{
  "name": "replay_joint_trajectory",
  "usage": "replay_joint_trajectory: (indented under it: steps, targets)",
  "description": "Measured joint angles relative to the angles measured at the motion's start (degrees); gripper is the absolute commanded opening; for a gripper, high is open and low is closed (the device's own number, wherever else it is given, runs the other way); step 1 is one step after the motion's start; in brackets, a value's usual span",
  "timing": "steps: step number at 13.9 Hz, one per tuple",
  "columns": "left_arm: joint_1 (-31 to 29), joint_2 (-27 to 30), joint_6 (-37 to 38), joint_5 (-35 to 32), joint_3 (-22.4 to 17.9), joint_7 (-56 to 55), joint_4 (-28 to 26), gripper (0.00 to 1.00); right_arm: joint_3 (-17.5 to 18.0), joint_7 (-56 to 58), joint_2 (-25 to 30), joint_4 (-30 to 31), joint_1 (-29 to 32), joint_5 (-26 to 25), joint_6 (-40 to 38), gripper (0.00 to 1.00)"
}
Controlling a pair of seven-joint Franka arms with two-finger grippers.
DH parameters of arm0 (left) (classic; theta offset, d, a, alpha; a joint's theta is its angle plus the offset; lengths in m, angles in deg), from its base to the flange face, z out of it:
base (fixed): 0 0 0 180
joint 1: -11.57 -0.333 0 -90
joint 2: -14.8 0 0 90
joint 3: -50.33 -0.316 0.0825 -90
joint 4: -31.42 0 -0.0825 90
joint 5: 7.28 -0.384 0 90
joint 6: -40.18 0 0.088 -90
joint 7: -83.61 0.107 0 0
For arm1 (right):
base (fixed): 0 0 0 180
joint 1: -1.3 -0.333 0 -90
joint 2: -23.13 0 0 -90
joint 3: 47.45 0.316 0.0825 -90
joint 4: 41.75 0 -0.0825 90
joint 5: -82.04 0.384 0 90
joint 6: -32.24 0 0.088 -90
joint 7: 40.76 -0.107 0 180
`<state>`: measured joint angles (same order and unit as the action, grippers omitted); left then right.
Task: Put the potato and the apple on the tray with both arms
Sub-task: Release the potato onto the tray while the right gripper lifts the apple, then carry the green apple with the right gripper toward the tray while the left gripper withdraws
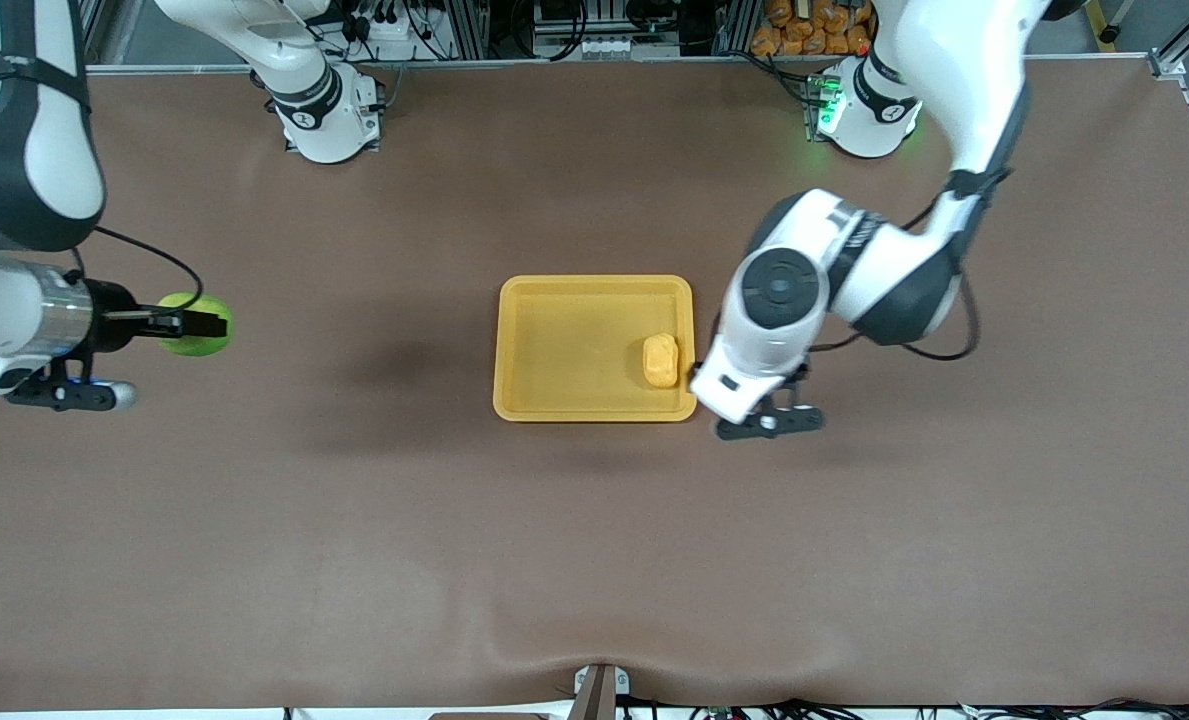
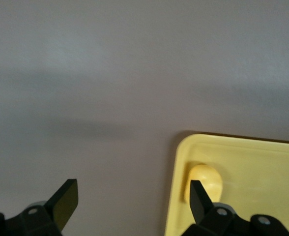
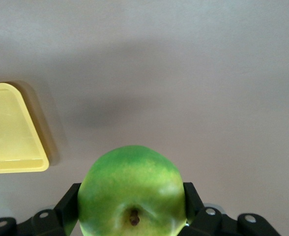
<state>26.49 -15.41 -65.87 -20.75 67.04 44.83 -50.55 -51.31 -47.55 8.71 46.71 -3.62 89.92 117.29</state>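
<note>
Here the potato [image 1: 661, 360] lies in the tray [image 1: 564, 345], close against the rim at the left arm's end. The left gripper [image 2: 130, 199] hangs over that rim, fingers spread and empty. The right gripper [image 1: 194, 324] holds the apple [image 1: 197, 325] between closed fingers over bare tabletop [image 1: 374, 520], well apart from the tray.

Bright green apple [image 1: 196, 324], yellow-orange potato [image 1: 661, 360], yellow-orange tray [image 1: 594, 408], brown table [image 1: 594, 560]

I cannot read any text, label, brand or number in my three views; the arms, the tray [image 1: 519, 300] and the table carry no readable marks.
</note>
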Motion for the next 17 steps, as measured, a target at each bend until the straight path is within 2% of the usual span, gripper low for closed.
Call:
replay_joint_trajectory:
  steps: [3, 6, 14, 17]
  targets:
    - [-5.47, 2.67, 2.38, 0.0, 0.06, 2.76, 0.35, 1.0, 2.6, -5.83, 0.42, 0.73, -0.44, 0.01, 1.23, 0.0]
    - [-8.49, 6.12, 5.33, 0.0, 0.06, 2.85, 0.58, 1.0, 6.28, -13.31, 0.44, 1.56, -1.28, 0.01, 3.58, 0.0]
    - [-12.3, 14.11, 10.77, -0.01, 0.02, 3.26, 0.63, 1.0, 15.5, -28.77, 0.43, 8.49, -1.92, 0.02, 15.9, 0.0]
    - [-14.36, 16.32, 13.7, 0.0, 0.03, 6.34, 0.63, 1.0, 17.53, -31.57, 0.42, 10.55, -2.19, 0.01, 19.21, 0.0]
